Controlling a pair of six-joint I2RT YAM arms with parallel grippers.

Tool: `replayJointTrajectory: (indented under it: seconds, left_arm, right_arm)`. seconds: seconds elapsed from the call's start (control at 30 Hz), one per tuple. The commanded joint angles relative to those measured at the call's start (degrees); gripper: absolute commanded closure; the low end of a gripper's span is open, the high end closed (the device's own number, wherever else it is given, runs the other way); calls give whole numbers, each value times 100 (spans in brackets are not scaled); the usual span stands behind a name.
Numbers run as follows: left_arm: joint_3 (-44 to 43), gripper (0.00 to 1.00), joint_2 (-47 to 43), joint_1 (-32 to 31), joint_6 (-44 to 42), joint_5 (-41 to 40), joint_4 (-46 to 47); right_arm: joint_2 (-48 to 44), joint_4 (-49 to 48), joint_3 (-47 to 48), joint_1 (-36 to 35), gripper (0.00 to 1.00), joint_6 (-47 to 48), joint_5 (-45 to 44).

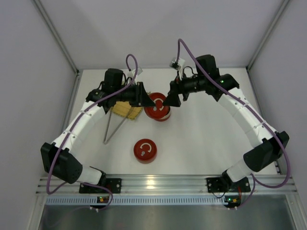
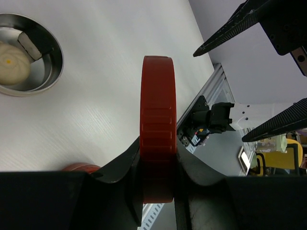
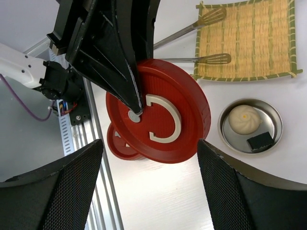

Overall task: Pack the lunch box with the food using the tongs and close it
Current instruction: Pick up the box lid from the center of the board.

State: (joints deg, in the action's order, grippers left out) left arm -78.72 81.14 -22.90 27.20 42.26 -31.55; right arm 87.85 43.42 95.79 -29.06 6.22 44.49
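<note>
Clamping a red lid (image 2: 157, 110) edge-on by its rim above the table, the left gripper (image 2: 158, 165) sits nearly closed; the right gripper (image 3: 148, 146) hovers spread wide, empty. The lid looks rigid, light and slick; the tongs (image 3: 182, 32) lie across the yellow mat (image 3: 249, 48).

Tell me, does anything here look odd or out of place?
Yes. The red lid is up in the air, tilted and pinched by the left gripper, rather than lying flat on the steel tin. The tongs lie on the bamboo mat, with no gripper holding them.
</note>
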Motion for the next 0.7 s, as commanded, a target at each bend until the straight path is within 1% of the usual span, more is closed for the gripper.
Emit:
replayJointTrajectory:
  seconds: [0.0,0.17,0.37,0.6,0.67]
  left_arm:
    - [-12,100,-2,66,145,256,237]
    - [23,100,7,57,259,362,281]
    - [32,100,-2,66,365,476,343]
    - [41,100,7,66,505,590,430]
    - [41,100,7,75,514,608,448]
  right_arm:
    - [-102,123,64,-109,22,-68,279]
    - [47,158,54,-231,23,-24,332]
    - [179,193,71,-363,23,90,95]
    - [171,211,63,-724,22,292,-659]
    - [197,255,89,-811,22,327,-731]
